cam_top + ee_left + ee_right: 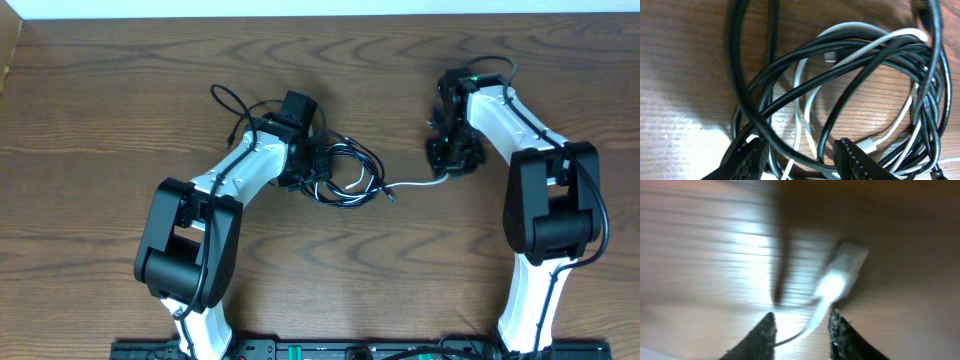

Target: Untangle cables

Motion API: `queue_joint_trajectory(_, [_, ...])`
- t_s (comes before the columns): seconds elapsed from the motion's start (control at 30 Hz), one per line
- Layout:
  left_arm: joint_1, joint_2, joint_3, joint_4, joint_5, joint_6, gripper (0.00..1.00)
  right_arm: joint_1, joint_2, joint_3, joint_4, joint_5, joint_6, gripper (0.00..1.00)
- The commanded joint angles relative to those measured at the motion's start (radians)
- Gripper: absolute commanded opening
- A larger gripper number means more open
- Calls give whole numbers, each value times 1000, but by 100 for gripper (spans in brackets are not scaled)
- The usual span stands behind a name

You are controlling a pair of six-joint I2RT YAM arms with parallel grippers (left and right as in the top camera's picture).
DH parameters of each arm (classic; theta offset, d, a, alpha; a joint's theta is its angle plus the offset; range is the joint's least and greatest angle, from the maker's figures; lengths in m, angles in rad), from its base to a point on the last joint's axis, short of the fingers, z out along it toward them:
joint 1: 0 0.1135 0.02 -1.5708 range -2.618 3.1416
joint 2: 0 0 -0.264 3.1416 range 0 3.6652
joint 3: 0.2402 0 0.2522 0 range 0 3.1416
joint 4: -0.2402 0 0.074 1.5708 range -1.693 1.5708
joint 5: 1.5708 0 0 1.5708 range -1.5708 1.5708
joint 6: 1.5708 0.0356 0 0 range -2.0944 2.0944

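The cables lie in a tangle mid-table: black cable point(352, 172) loops with white cable point(415, 183) running right from them. My left gripper point(318, 162) sits on the heap's left side. In the left wrist view its jaws point(800, 156) stand apart, with black cable point(790, 59) and white cable point(799, 80) strands loose between them and wood showing through. A white plug point(867, 146) lies by the right finger. My right gripper point(452, 155) is at the white cable's far end; its jaws point(802, 322) are open, the white cable point(822, 300) passes between them, and its plug point(849, 260) rests on the wood beyond.
A small dark plug point(392, 198) pokes out at the heap's lower right. A thin black loop point(230, 100) trails to the upper left of the left arm. The wooden table point(120, 90) reaches a white wall at the back.
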Motion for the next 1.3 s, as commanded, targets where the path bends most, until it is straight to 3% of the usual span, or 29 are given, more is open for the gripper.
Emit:
queue_joint_trajectory(0.0, [3,-52,41,8,15,68,48,14,-128,56,40,-259,-122,38])
queue_joint_trajectory(0.13, [3,-169,53,28,14,93,48,16,-223,60,89,-339,-135,55])
queue_joint_trajectory(0.3, [3,-292,53,31,6,104,48,17,-246,60,91,-349,-131,58])
queue_joint_trajectory(0.67, [2,-297,40,-64,7,95,48,97,-227,52,122,-356,-130,58])
queue_joint_trajectory(0.8, [2,-274,39,-71,7,92,48,135,-188,52,96,-284,-29,53])
queue_joint_trajectory(1.13, [2,-270,39,-67,0,92,48,203,-90,52,18,-288,-34,50])
queue_joint_trajectory(1.27, [2,-270,39,-67,0,92,48,227,-55,51,41,-256,-6,41])
